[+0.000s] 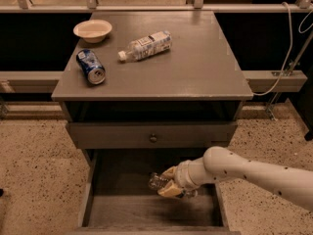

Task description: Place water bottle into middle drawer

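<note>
The bench (205, 67) carries three items on its top. A bowl (92, 30) stands at the far left corner. A blue soda can (91, 66) lies on its side near the left edge. A white-label bottle (146, 45) lies on its side towards the far edge, left of centre.

Below the front edge sits a closed drawer front (151, 135) with a round knob. Under it the middle drawer (87, 199) is pulled out.

The arm (254, 173) enters from the right, below the front edge. The gripper (168, 182) is inside the open drawer, above its floor. Its fingers (169, 190) are clamped on the water bottle (156, 181), which is held within the drawer opening, right of centre.
</note>
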You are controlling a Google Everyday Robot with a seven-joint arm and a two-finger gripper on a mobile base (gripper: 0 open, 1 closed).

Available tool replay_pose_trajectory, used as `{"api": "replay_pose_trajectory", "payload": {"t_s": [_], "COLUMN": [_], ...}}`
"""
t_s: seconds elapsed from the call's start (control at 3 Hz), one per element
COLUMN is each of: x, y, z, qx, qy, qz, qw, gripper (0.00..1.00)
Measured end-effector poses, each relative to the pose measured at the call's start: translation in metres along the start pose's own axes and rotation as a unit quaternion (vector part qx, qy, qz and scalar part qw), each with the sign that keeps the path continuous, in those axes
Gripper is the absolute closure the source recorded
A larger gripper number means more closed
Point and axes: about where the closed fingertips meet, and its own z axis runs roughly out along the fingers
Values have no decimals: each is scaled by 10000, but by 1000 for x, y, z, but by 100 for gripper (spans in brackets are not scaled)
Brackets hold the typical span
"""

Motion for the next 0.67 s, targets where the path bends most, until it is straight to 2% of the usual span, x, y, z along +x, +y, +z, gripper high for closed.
{"api": "replay_pose_trajectory", "payload": {"t_s": [0.33, 0.67], "x": [25, 30], "y": [17, 33], "z": [34, 65], "qx": [-424, -864], "qy": [210, -47], "qz": [274, 339], "qw": [9985, 9957], "gripper": [76, 43]}}
